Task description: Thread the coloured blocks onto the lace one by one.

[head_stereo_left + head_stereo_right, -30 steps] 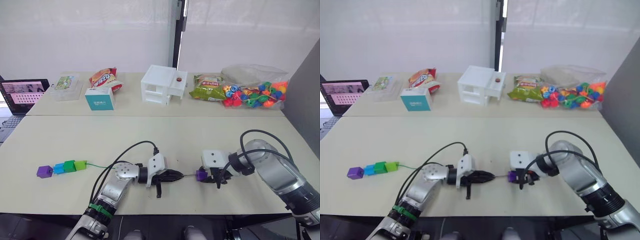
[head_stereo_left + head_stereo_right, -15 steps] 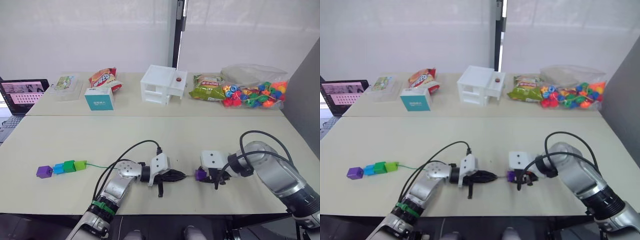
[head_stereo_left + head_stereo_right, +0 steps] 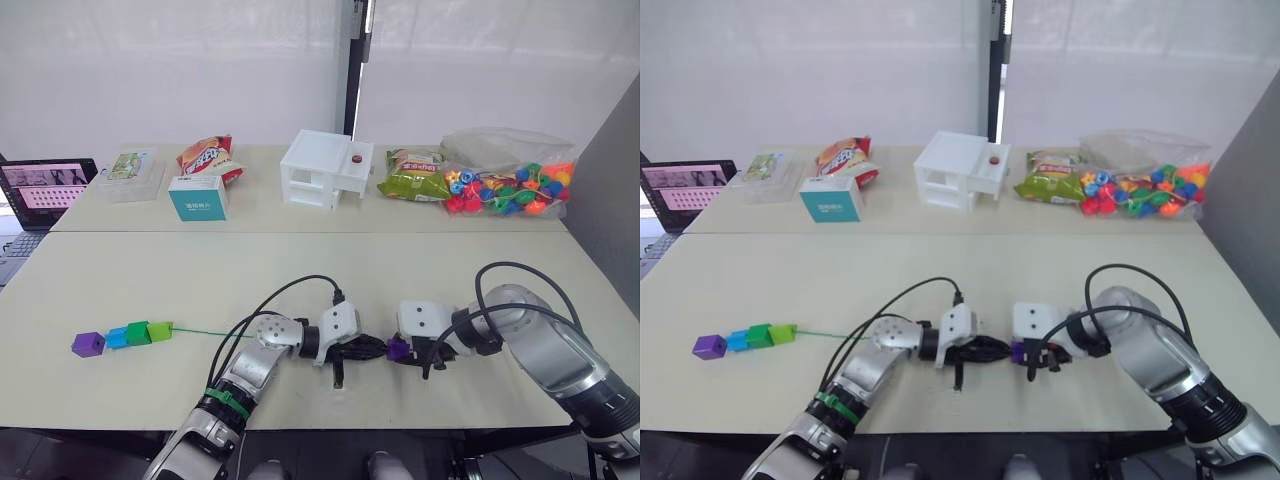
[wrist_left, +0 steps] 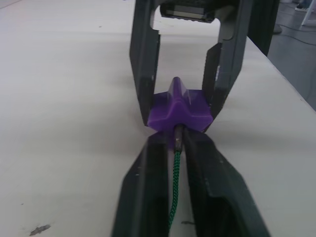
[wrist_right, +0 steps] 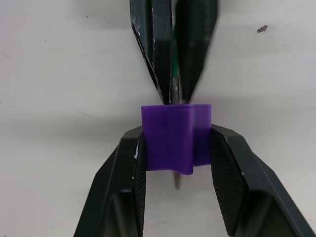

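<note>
Lace (image 4: 174, 187) tip points rightward through purple block (image 5: 175, 138), axis left-right

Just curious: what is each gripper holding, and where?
Right gripper clamps the purple block by two opposite sides; left gripper pinches the lace just behind its tip.

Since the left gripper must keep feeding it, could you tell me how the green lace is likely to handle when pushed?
The grey tip looks stiff: it enters the purple block straight. The woven green lace behind it probably buckles if pushed. It trails loosely across the table, so it seems light and floppy.
</note>
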Controlling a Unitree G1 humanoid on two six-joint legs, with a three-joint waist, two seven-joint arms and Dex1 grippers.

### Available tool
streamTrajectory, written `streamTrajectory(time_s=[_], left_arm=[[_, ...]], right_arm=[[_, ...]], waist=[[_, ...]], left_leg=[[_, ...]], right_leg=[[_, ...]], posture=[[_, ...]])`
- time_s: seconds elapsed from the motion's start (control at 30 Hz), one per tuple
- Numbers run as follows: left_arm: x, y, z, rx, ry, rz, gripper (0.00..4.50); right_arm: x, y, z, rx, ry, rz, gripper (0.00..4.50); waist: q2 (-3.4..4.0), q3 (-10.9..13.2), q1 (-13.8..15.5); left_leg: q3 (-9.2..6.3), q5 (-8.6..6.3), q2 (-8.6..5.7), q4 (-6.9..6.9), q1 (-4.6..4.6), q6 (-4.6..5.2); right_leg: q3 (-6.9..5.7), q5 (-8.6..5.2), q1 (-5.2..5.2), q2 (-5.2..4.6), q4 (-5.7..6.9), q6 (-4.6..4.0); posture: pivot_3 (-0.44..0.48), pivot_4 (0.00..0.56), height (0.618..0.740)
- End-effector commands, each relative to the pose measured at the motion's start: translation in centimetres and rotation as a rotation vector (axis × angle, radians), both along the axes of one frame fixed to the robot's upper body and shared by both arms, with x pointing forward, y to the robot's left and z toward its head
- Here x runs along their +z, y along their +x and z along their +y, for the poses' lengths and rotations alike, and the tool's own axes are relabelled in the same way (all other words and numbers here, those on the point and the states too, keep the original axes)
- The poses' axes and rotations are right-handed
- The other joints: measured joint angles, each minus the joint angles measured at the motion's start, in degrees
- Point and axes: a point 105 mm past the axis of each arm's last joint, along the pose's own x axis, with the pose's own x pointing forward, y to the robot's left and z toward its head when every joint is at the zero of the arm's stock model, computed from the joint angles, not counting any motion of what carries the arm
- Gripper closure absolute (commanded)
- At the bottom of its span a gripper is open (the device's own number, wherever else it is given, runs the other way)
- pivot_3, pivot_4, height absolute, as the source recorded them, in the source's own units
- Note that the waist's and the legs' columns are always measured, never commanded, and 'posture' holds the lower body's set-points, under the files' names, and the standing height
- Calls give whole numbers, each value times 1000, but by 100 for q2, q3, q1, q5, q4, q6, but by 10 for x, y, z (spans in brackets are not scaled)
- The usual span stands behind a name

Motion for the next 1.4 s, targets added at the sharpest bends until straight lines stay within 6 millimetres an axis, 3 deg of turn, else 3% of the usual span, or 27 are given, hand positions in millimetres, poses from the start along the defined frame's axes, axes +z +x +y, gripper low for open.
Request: streamTrajectory(time_s=[0.03, 0.13, 0.3, 0.43, 0.73, 0.77, 1.07, 1.4], left_arm=[[10, -3, 3, -22, -4, -38, 2474], [9, -4, 13, -23, 28, -57, 1505], [9, -6, 30, -16, 87, -90, 1478], [9, -9, 33, -22, 97, -96, 1478], [5, -4, 23, -25, 115, -97, 4359], [5, -4, 23, -25, 116, -97, 4500], [8, -2, 16, -26, 91, -89, 4500], [6, 1, 14, -34, 115, -88, 4500]], right_arm=[[0, -5, 7, 31, 12, 3, 3181], [-1, -5, 8, 30, 13, 4, 3181], [-4, -4, 10, 33, 17, 4, 3181], [-4, -4, 13, 38, 23, 2, 3181], [-3, -4, 16, 46, 29, -4, 3181], [-3, -4, 16, 46, 29, -4, 3181], [-3, -5, 18, 43, 33, -6, 3181], [-6, -10, 41, 58, 73, 2, 3181]], waist=[[0, 0, -8], [0, 0, -14], [0, 0, -14], [0, 0, -12], [0, 0, -14], [0, 0, -19], [0, 0, -15], [-2, -2, -38]], left_leg=[[0, 0, 0, 0, 0, 0], [-1, 0, 0, -1, 0, 0], [-1, 0, 1, -2, 1, 0], [-2, 0, 1, -2, 1, 0], [-1, 0, 1, -1, 1, 0], [-1, 0, 1, -1, 1, 0], [-2, 0, 1, -1, 1, 0], [-2, 0, 1, -1, 5, 1]], right_leg=[[0, 0, -1, 0, 1, 0], [0, 0, -3, 0, 3, 0], [0, 0, -3, 1, 2, 0], [0, 0, -3, 1, 2, 0], [0, 0, -2, 2, 2, 0], [0, 0, -2, 2, 2, 0], [0, 0, -2, 2, 4, 0], [0, 0, -2, 5, 6, 0]], posture=[[0, 150, 740], [0, 150, 740], [0, 150, 740], [0, 150, 740], [0, 150, 740], [0, 150, 740], [0, 150, 740], [0, 150, 740]])
